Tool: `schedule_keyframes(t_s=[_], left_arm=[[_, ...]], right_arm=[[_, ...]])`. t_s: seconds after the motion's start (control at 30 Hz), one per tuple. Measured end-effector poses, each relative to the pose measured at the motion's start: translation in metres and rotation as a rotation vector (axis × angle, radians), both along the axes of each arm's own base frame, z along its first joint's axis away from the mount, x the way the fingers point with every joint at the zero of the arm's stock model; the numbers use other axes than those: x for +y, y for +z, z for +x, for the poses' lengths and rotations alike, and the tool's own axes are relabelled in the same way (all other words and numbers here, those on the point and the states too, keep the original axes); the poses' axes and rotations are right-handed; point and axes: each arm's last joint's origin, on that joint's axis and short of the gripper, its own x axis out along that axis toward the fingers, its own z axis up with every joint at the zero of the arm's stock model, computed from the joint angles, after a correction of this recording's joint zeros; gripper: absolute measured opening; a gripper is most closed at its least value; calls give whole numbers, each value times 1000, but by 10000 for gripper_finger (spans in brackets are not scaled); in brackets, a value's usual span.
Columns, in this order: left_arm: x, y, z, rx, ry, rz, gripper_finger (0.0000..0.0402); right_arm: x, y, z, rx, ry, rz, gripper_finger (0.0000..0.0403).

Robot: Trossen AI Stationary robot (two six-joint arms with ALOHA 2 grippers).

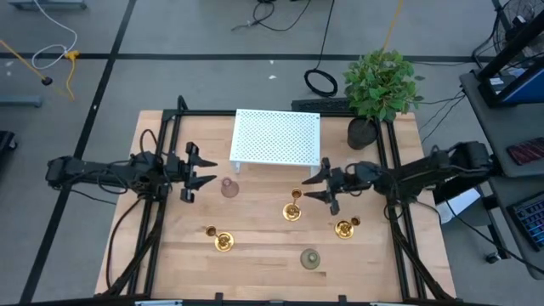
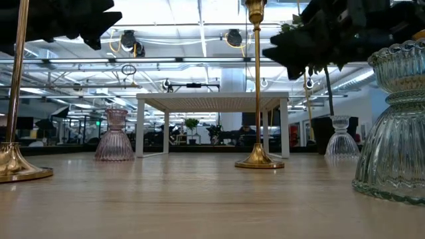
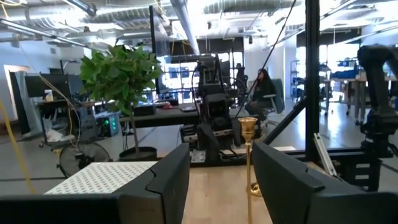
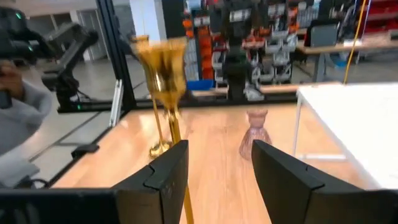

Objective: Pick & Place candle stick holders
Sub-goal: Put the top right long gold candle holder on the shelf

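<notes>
Three gold candle stick holders stand upright on their round bases on the wooden table: one mid-table [image 1: 293,208], one at the near left [image 1: 223,240], one at the right [image 1: 344,227]. My right gripper [image 1: 313,189] is open just right of the mid-table one. In the right wrist view its stem [image 4: 176,130] rises beyond my fingers [image 4: 217,155], close to one finger [image 4: 163,177], with its cup [image 4: 161,59] above them. My left gripper [image 1: 209,172] is open and empty at the left, near a pink glass holder [image 1: 229,187]. My right gripper stands level, coming from the table's right, with its open fingers just right of the mid-table holder's stem [image 4: 180,162]. The stem is not yet between them. The holder stands upright on the table.
A white perforated stand [image 1: 276,138] is at the far middle. A potted plant [image 1: 382,85] is at the far right. A greenish glass holder [image 1: 310,257] sits near the front edge. Black frame rails [image 1: 161,212] run along both sides.
</notes>
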Motion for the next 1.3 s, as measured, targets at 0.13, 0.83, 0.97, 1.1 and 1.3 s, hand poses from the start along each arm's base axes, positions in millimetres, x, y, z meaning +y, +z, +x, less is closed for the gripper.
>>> schedule_keyframes(t_s=[0.13, 0.83, 0.97, 1.1, 1.3], left_arm=[[0, -2, 3, 24, 1, 2, 182], [0, -2, 4, 18, -6, -33, 182], [0, -2, 4, 18, -7, -35, 182], [0, -2, 4, 19, -13, -62, 182], [0, -2, 4, 20, -17, -81, 182]], right_arm=[[2, -8, 8, 42, 27, 2, 171], [7, -6, 48, -3, 116, -3, 142], [0, -6, 49, -2, 93, -3, 87], [-10, -6, 49, -3, 73, 1, 17], [-18, -5, 48, -11, 94, 26, 12]])
